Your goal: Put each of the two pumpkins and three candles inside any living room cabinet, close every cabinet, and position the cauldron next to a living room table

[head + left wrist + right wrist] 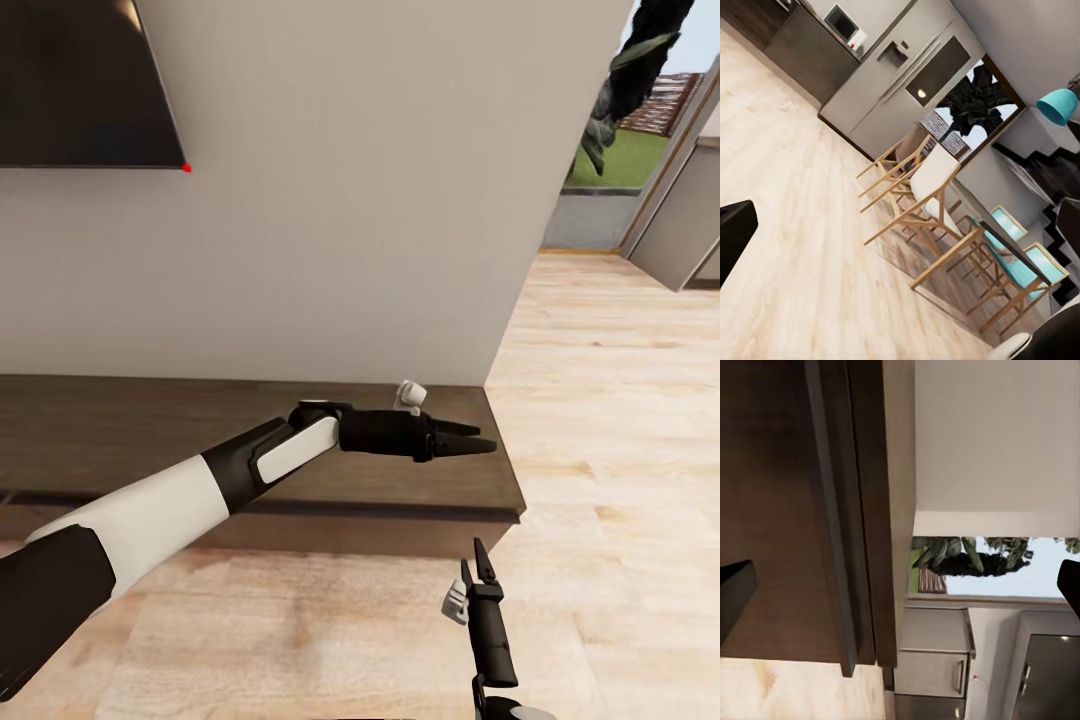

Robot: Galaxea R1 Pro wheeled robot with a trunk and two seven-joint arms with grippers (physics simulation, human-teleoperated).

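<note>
The long low dark brown cabinet (120, 430) runs along the white wall, and its front face looks flush and shut. My left gripper (485, 437) hovers open above the cabinet's right end, fingers pointing right and holding nothing. My right gripper (473, 560) is lower, over the wood floor in front of the cabinet's right corner, open and empty, fingers pointing at the cabinet. The right wrist view looks along the cabinet's (795, 510) edge from close by. Pumpkins, candles, cauldron and glass table are out of view.
A black wall TV (80, 80) hangs above the cabinet at the left. Light plank floor (620, 400) opens to the right toward a window with a plant (630, 80). The left wrist view shows wooden chairs (922, 187), teal chairs (1020, 255) and a grey fridge (892, 82).
</note>
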